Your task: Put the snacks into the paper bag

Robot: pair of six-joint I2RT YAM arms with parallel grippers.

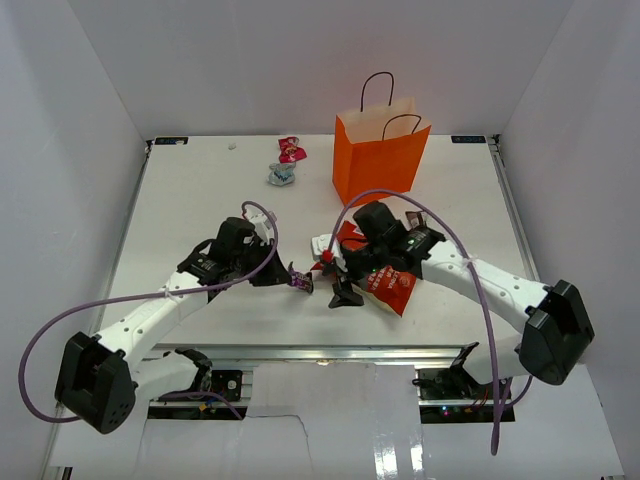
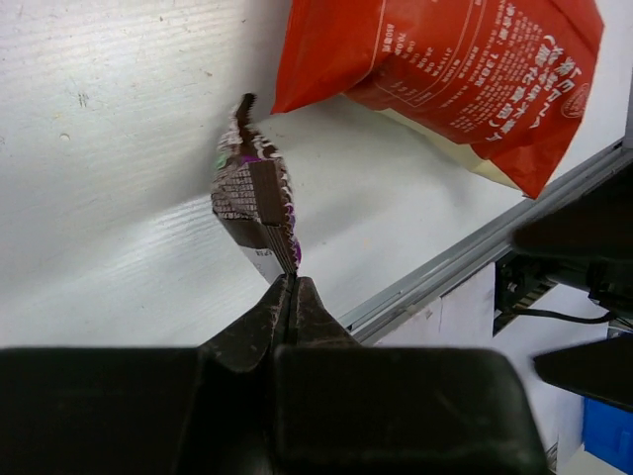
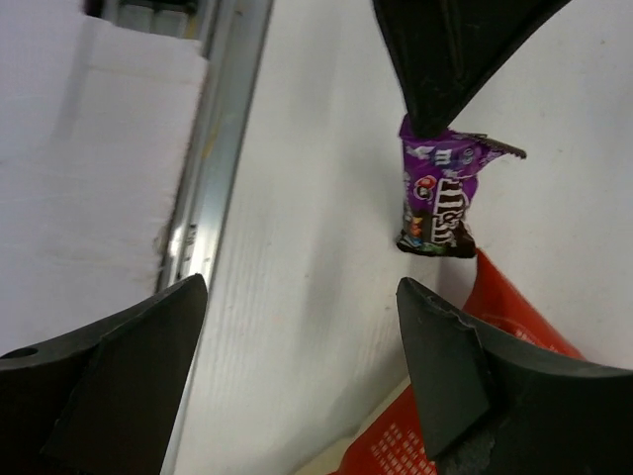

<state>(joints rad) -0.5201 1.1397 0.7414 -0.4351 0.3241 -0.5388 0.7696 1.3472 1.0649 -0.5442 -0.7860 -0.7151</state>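
Your left hand (image 2: 293,287) is clenched on the purple candy pack (image 2: 255,198). It's a thin pinch on one crimped end only, and the pack dangles past the tips, just beside a corner of the red-orange chip bag (image 1: 392,285). Can't tell if its free end is clear of the bench (image 1: 200,200). Your right hand (image 3: 299,284) is released: jaws wide, nothing between them, hovering near the chip bag's edge and facing the candy. The orange paper bag (image 1: 375,165) stands upright at the back, mouth up, well apart from the pack. Step in hand, as I read it: pass the purple pack to your right hand. Keep it up so it doesn't drag the chip bag, and let go only once the right jaws have closed on the pack. The grip looks marginal, so move smoothly, no wrist flicks. Your right arm sits roughly on the path, so let it come in and take the pack. The pink candy (image 1: 291,150) and the silver-blue candy (image 1: 281,174) lie left of the bag, not yet packed.
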